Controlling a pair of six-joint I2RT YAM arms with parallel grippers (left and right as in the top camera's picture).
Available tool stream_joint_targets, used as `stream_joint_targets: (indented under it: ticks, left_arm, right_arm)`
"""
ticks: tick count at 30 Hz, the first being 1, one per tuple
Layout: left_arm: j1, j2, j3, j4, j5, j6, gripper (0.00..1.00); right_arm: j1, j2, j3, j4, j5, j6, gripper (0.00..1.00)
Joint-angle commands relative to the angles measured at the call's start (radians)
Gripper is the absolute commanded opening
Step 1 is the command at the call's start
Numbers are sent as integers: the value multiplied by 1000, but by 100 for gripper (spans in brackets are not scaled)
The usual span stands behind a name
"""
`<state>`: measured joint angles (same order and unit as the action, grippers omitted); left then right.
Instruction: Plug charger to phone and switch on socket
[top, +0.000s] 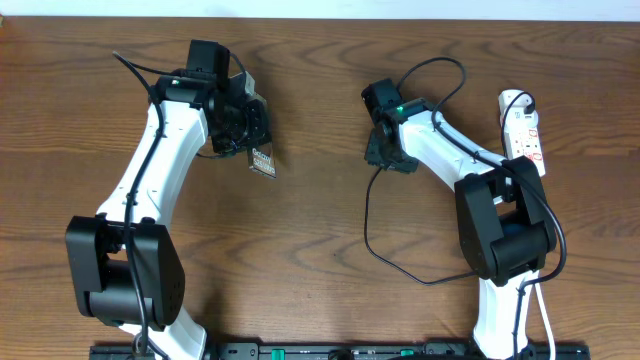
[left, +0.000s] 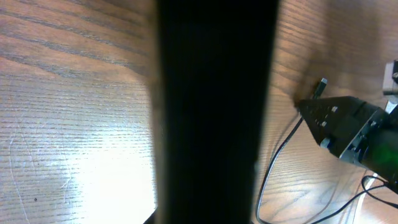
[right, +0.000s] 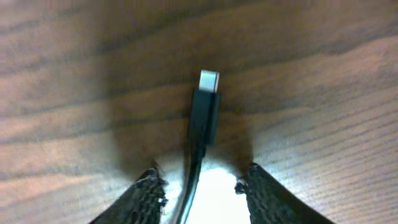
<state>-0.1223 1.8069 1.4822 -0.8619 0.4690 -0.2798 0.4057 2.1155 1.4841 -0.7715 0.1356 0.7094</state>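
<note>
My left gripper (top: 243, 132) is shut on the phone (top: 263, 161), which hangs tilted off the table with white lettering showing. In the left wrist view the phone (left: 214, 112) is a dark upright slab that hides my own fingers. The charger (top: 368, 228) is a thin black cable looping over the table. Its connector (right: 205, 112) lies flat on the wood, its silver tip pointing away. My right gripper (right: 202, 179) is low over it, open, one finger each side of the cable with a gap on both sides. The white socket (top: 524, 125) lies at the far right.
The right arm's base (top: 433, 351) stands at the near table edge. The cable's loop (top: 425, 281) lies on the table in front of that base. A black rail (top: 330, 351) runs along the near table edge. In the left wrist view my right gripper (left: 339, 118) appears with the connector (left: 321, 87) ahead of it.
</note>
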Motion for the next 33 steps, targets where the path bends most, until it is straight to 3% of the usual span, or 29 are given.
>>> stream_joint_targets:
  ticks: [1,12,15,17,18,20,24,29,33]
  left_arm:
    - [4,0,12,0,18,21,8]
    - [4,0,12,0,18,21,7]
    - [4,0,12,0,18,21,7]
    - [4,0,12,0,19,17,7]
    - [4,0,12,0,19,16,8]
    - [4,0,12,0,20,17,7]
    - [4,0,12,0,21,17,7]
    - [4,0,12,0,21,17,7]
    - [11,-7,12,5,45,17,7]
  right_arm:
    - [-4,-21,-9,18,42,66,38]
    - [-31,-21,-9,35,-15,83,14]
    - [-36,-21,-9,26,-66,83,1]
    - [-38,-21,-9,23,-99,83,4]
    - [-39,-21,-9,15,-109,83,16]
    - [-39,-21,-9,3,-104,83,18]
    - [-39,-21,-9,1,-104,83,17]
    - [-39,-21,-9,0,-113,83,1]
    - [-63,-29,-9,5,-140,58,1]
